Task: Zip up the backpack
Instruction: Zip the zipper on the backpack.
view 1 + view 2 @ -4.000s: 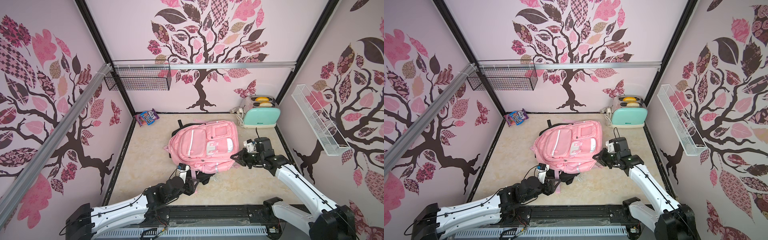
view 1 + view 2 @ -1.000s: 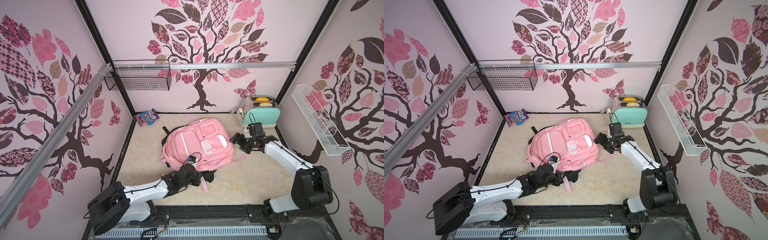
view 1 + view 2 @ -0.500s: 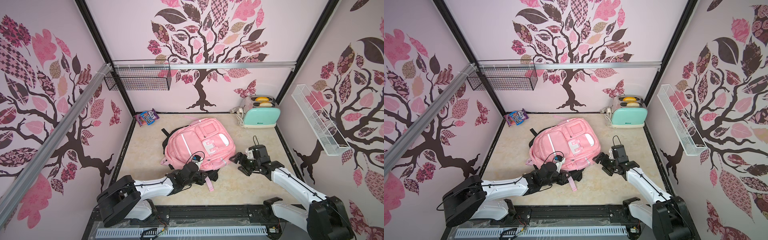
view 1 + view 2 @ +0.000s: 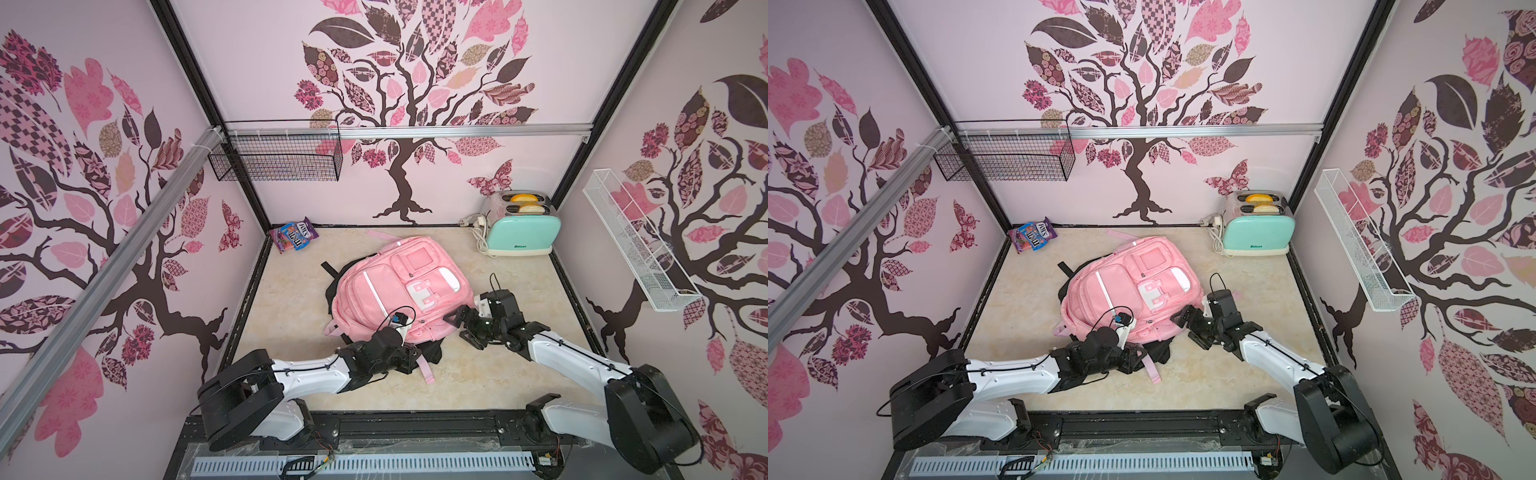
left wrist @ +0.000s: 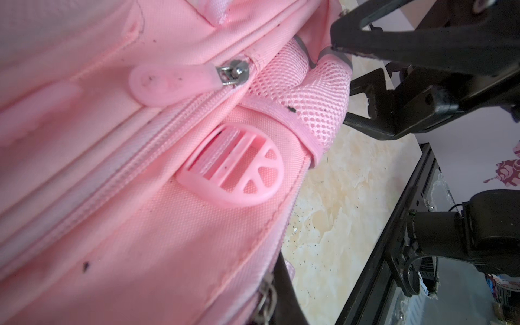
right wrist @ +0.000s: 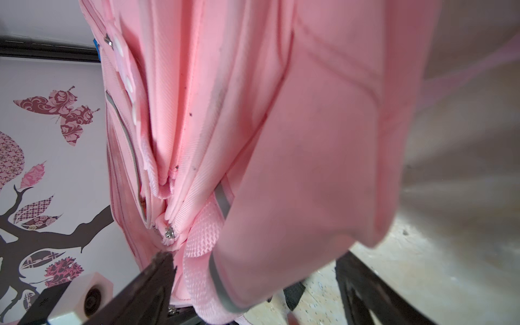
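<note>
Two claws are meeting the backpack (image 4: 399, 291), lying flat in the middle, at its near end; left claw (image 4: 410, 357) is squeezing shut, on what I cannot tell; right claw (image 4: 460, 327) is gaping wide, around the bag's corner, and pinching nothing yet.

Pink backpack (image 4: 1125, 286) lies flat on the surface (image 4: 1025, 299), an arm at each near corner.
Right gripper (image 4: 1185, 330) spread wide beside its corner; left gripper (image 4: 1136, 355) closed at the near edge.
</note>
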`<state>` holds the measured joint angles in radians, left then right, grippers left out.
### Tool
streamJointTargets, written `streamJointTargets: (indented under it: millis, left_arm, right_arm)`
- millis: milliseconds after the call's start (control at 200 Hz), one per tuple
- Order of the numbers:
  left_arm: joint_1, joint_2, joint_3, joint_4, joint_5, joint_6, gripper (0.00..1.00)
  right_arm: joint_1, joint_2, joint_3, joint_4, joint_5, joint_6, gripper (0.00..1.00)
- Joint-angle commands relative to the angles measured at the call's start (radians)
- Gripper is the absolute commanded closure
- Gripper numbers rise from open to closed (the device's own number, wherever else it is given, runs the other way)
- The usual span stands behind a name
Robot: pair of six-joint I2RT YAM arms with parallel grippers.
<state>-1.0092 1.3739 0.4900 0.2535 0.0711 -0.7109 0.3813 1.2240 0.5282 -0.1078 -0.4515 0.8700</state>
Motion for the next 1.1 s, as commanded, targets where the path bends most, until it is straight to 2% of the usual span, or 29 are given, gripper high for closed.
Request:
streamJointTargets:
  millis: [0,105,150,210,380,780,1095]
  left_arm:
    - [-0.011,0.004,0.009,0.035,-0.001,0.002,1.00]
    - [-0.011,-0.002,0.005,0.035,-0.004,0.004,1.00]
    - [-0.011,-0.005,0.004,0.032,-0.006,0.004,1.00]
    - [-0.011,-0.008,0.007,0.025,-0.010,0.007,1.00]
    - [-0.007,-0.032,0.006,-0.004,-0.017,0.011,1.00]
    - [0.038,-0.189,-0.025,-0.205,-0.094,0.018,1.00]
    - [0.050,-0.205,-0.029,-0.284,-0.122,0.007,1.00]
  right_arm:
    - [0.002,0.009,0.036,0.036,0.025,-0.007,0.13]
    - [0.002,0.008,0.060,0.025,0.054,-0.028,0.23]
    - [0.001,0.014,0.074,0.020,0.065,-0.036,0.31]
    - [0.002,0.028,0.094,0.016,0.075,-0.046,0.47]
    - [0.000,0.086,0.153,0.013,0.090,-0.056,1.00]
    - [-0.054,0.087,0.288,-0.116,0.210,-0.111,1.00]
    - [-0.092,0.166,0.369,-0.138,0.229,-0.144,1.00]
